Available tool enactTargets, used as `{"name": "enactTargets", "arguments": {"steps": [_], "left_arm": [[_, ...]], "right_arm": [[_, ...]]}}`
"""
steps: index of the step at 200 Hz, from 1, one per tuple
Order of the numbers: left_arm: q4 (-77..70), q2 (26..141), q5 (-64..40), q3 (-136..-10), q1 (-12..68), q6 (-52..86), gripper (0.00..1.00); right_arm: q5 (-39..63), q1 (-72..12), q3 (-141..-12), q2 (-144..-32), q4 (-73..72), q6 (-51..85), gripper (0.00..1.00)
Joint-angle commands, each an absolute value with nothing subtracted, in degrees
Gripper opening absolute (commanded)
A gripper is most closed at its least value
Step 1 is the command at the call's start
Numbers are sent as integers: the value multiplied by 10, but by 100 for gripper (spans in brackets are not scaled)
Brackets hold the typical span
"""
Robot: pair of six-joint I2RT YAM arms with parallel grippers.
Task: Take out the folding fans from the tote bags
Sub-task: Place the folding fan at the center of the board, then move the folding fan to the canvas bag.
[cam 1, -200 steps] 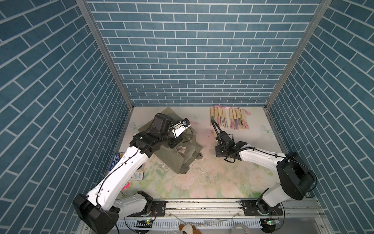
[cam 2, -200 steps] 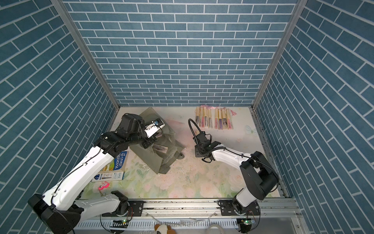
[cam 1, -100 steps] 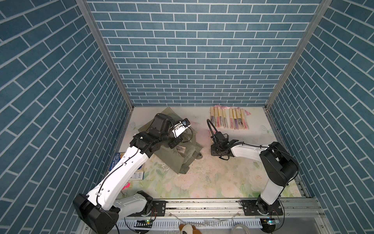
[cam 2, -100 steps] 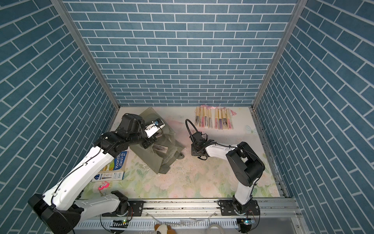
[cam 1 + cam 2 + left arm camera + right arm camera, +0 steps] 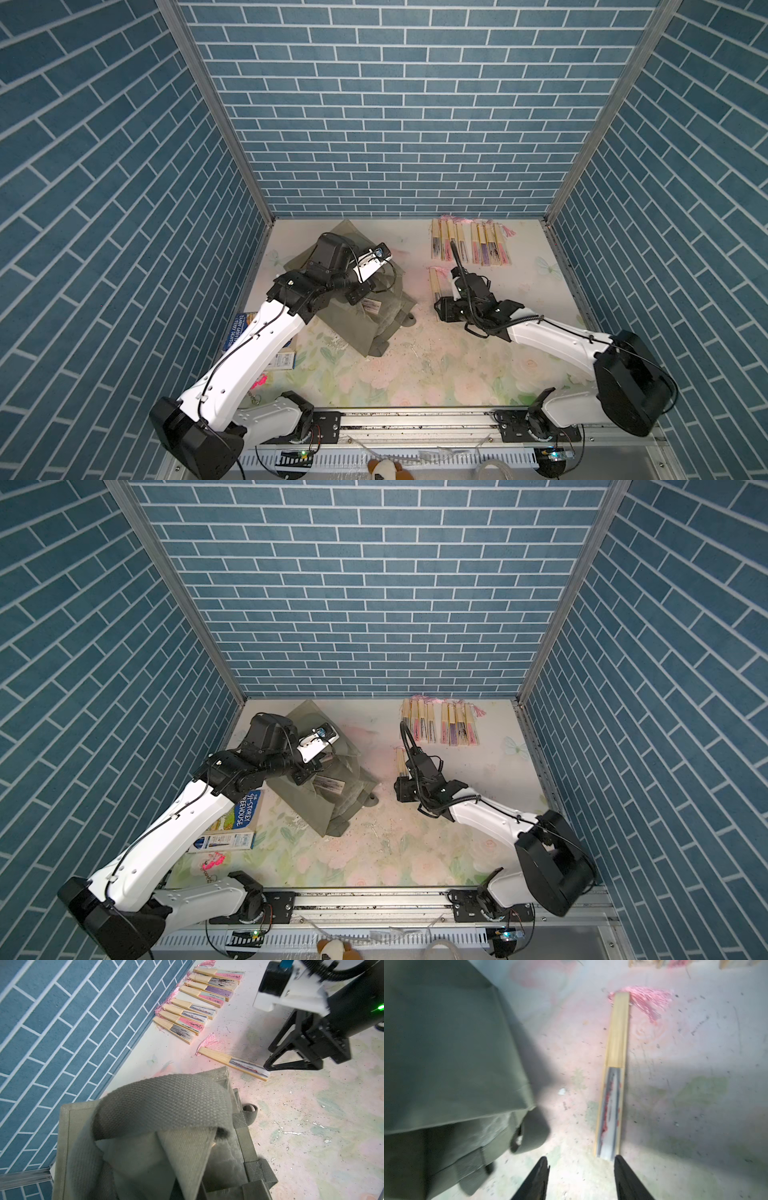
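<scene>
Right hand [image 5: 580, 1157] half spread and empty beside a folding fan [image 5: 612, 1076]; left hand [image 5: 357, 296] pinched shut on the tote bag [image 5: 365, 328].

From my seat I see that fan lying flat on the floral-print surface [image 5: 415, 374]. It has pale bamboo sticks, grey pleats flecked red and a pink tassel at the pivot end, and its pleat end sits just beside one black fingertip [image 5: 622, 1169]. Eight more closed fans [image 5: 469, 245] lie in a row by the back wall, pink, purple and dark-speckled. The tote is slumped grey-green canvas, and its coarse-woven strap [image 5: 166, 1103] hides my left fingers, so I cannot tell which fold they grip. A blue book [image 5: 245, 808] beside the left arm reads "91-STOREY TREEHOUSE".
</scene>
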State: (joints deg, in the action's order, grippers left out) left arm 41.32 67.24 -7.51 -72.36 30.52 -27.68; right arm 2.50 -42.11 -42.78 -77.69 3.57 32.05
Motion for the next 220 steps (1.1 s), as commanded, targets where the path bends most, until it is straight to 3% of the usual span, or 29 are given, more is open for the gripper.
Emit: {"name": "enactTargets", "arguments": {"steps": [1, 28, 69, 155, 196, 220], "left_arm": [[410, 666, -81, -723, 307, -280, 0], [412, 664, -86, -725, 307, -281, 0], [419, 651, -109, -730, 307, -284, 0], [437, 646, -127, -747, 308, -283, 0], [444, 646, -141, -751, 307, -283, 0], [445, 643, -145, -751, 307, -285, 0]], "right_arm": [[126, -456, -378, -731, -45, 246, 50], [134, -537, -337, -713, -117, 192, 43], [138, -581, -349, -799, -224, 189, 34], [41, -645, -386, -945, -357, -31, 35], [-23, -642, -458, -1005, -336, -55, 37], [-12, -627, -506, -1042, -316, -55, 41]]}}
